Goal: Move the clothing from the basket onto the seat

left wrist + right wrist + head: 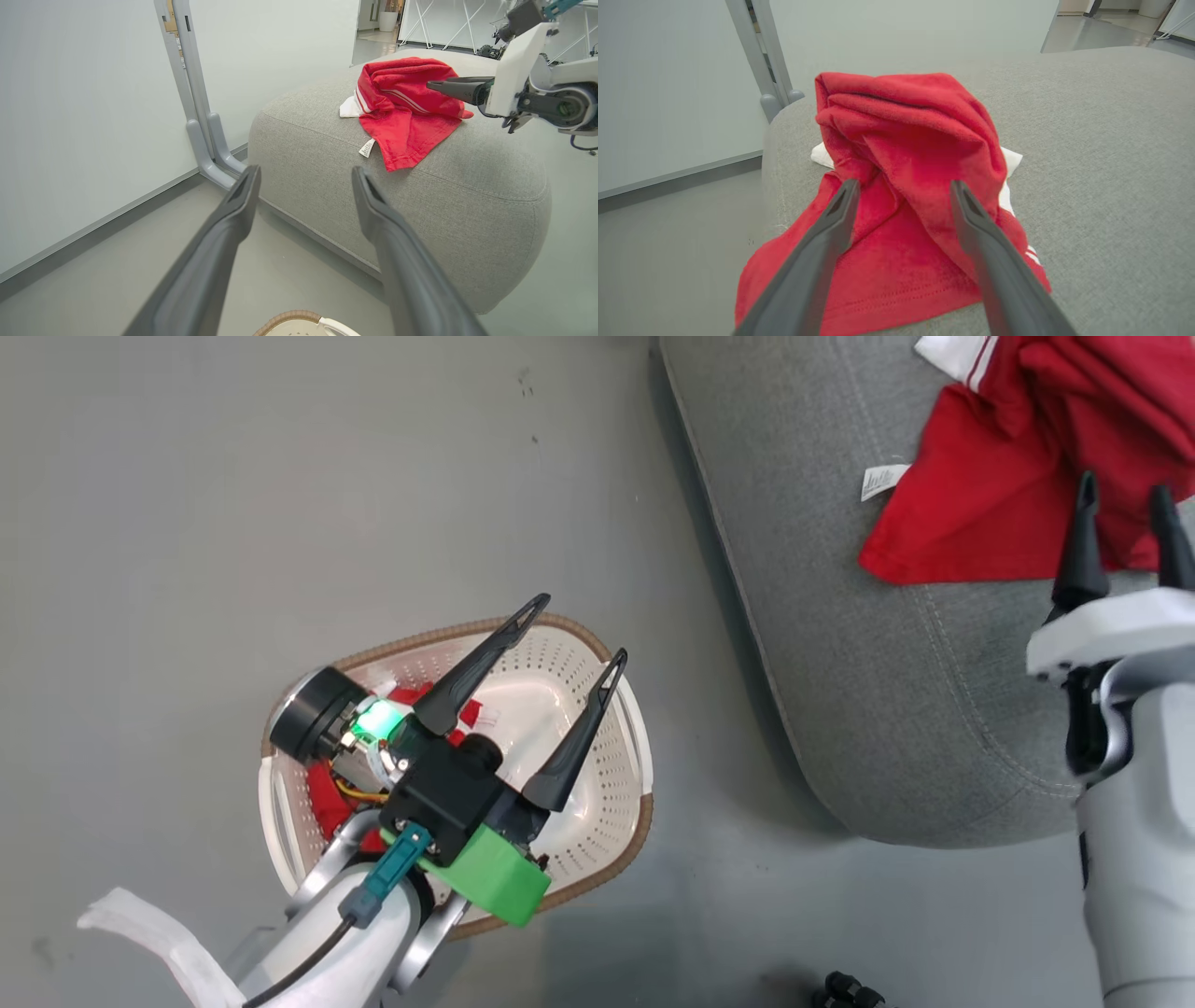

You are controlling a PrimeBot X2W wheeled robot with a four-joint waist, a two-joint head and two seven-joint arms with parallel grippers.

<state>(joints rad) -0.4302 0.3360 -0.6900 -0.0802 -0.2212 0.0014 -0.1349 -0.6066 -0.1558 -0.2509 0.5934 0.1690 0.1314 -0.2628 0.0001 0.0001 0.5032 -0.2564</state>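
floor (187,523) smooth matt grey, a few dark specks. basket (611,775) sits on it nearest the robot: oval, cream plastic, perforated walls, brown woven-look rim. red garment (322,803) crumpled inside, mostly hidden under the left arm. left hand (583,626) hangs over the basket, fingers spread wide, nothing between them. near the basket, not touching: seat (887,709), big grey woven-fabric cushion, rounded edges, stitched seam along the side. on top of it the second red garment (990,476), soft fleecy heap folded over itself, white stripes and trim, small white label (882,481) at its hem. right hand (1123,483) over that heap, fingers wide apart, gripping nothing; whether the tips touch the cloth, can't tell. behind: plain pale wall (93,116), grey skirting (93,233), grey upright post (201,116) by the seat's far corner
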